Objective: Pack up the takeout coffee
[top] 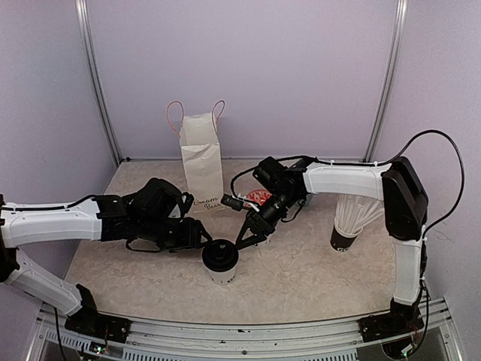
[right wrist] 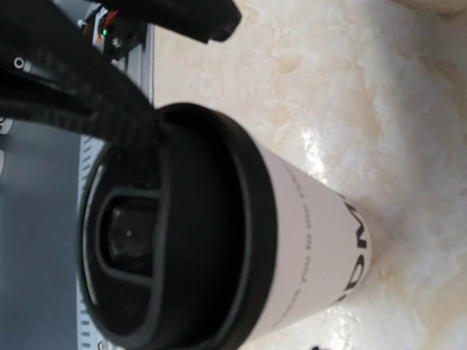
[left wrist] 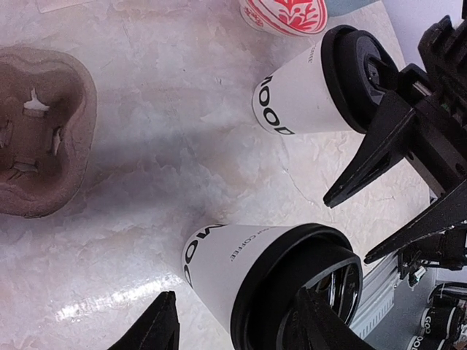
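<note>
Two white takeout coffee cups with black lids stand upright on the marble table. The near cup [top: 220,263] [left wrist: 219,266] sits beside the fingers of my left gripper [top: 204,239] [left wrist: 239,324]. Those jaws are open: the left finger stands clear of the cup wall and the right one is at the lid. The far cup [left wrist: 303,95] stands just behind it, and my right gripper [top: 252,233] [left wrist: 349,232] reaches down beside its lid with its fingers spread. A lidded cup [right wrist: 306,219] fills the right wrist view, and my own fingers there are almost out of frame.
A white paper bag [top: 201,162] with pink handles stands upright at the back. A brown pulp cup carrier [left wrist: 36,131] lies left of the cups. A red-patterned cup [top: 259,197] [left wrist: 284,13] stands behind them. A dark cup of white straws [top: 352,222] stands at the right.
</note>
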Controlling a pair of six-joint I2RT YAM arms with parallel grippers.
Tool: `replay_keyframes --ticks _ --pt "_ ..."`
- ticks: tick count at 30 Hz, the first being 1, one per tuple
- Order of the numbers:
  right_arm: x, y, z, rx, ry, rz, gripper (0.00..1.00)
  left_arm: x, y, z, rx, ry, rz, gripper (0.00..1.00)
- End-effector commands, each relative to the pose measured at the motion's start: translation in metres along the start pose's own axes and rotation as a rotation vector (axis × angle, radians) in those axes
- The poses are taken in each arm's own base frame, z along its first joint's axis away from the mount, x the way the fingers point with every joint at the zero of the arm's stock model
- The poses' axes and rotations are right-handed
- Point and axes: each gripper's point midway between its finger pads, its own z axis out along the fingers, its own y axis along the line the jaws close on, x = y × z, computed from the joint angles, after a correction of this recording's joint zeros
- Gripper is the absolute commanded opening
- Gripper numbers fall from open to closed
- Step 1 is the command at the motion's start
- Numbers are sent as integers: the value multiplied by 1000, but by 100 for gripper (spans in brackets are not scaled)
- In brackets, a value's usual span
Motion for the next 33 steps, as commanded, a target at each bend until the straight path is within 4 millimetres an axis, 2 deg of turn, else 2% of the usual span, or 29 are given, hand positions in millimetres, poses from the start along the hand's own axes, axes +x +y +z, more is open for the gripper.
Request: replay_keyframes --ticks 1,10,22,29,33 --pt "-2 -2 6 3 12 14 44 -4 5 -12 -5 -31 -19 54" --pt "-1 -3 7 1 17 23 43 18 11 -4 6 41 -41 47" --pt "-4 1 -2 82 19 -33 44 22 9 4 7 66 -18 47" --pt "-3 5 -2 117 31 -60 44 24 15 0 -20 63 -24 47" --pt "1 4 1 132 43 -55 44 32 15 4 -12 85 -17 47"
